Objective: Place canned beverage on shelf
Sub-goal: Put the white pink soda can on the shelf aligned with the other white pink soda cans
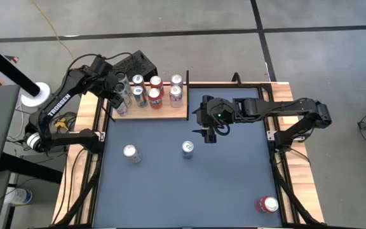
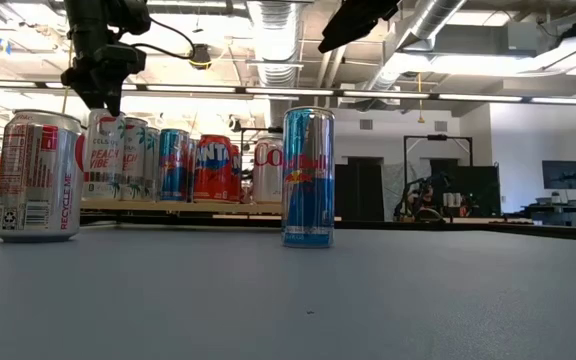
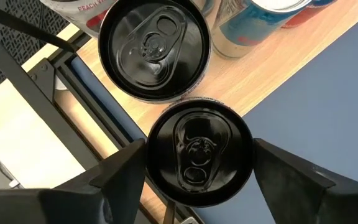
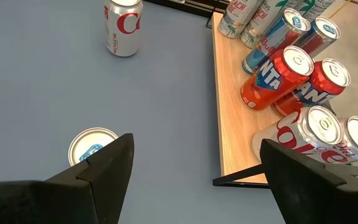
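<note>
Straddling black-topped can [image 3: 199, 152] on shelf [image 3: 278, 68], left pincer [image 3: 199, 177] closed on its sides, gripping

Industrial lab, exposed ceiling ducts [image 2: 273, 40] (concrete floor [image 1: 170, 19])

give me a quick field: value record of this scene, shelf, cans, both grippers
shelf: wooden shelf at the table's far left edge
cans on shelf: eight can tops show from above
cans on table: silver can, slim blue can, red can standing near the right corner
left gripper: left gripper straddles a black-topped can at the shelf's left end, fingers either side of it
right gripper: right gripper open above the table, empty
</note>
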Robot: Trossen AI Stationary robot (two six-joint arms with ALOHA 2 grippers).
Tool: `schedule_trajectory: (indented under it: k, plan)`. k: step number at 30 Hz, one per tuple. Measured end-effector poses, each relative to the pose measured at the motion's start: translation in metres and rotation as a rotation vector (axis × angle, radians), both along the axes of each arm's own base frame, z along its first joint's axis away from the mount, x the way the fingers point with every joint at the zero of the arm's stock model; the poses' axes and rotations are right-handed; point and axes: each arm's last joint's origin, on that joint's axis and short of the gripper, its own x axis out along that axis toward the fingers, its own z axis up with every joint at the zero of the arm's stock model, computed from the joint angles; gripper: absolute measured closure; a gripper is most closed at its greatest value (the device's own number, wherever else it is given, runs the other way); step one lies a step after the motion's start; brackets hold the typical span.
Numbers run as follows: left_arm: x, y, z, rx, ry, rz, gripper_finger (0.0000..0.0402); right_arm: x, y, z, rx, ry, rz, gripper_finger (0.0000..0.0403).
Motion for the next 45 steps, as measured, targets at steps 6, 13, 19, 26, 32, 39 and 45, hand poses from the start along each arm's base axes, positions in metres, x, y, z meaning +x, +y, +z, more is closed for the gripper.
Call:
schedule_trajectory:
  k: [6,13,19,26,32,39,45]
  plan:
    - [-0.0001,-0.0003,0.0006,0.009,0.006,-0.027,0.0174,0.0,0.0,0.0,0.0,0.0,0.0,0.007]
    - [0.0007,-0.0004,0.0006,0.028,0.029,-0.157,0.0166,0.0,-0.0001,0.0,0.0,0.0,0.0,0.007]
    - [0.001,-0.0007,0.0005,0.05,0.061,-0.275,0.017,0.0,-0.0001,0.0,0.0,0.0,0.0,0.007]
    - [0.0008,-0.0011,0.0003,0.056,0.078,-0.322,0.0166,-0.0001,0.0,-0.0002,0.0,0.002,0.0,0.007]
    - [0.0014,-0.0022,-0.0001,0.045,0.061,-0.368,0.0166,-0.0001,-0.0001,-0.0001,-0.002,0.002,0.001,0.007]
    - [0.0012,-0.0021,-0.0002,0.066,0.091,-0.434,0.0166,-0.0001,0.0,-0.0001,-0.002,0.002,0.001,0.007]
    - [0.0009,-0.002,-0.0001,0.073,0.107,-0.442,0.0164,-0.0001,-0.0001,-0.0002,0.007,0.001,-0.006,0.007]
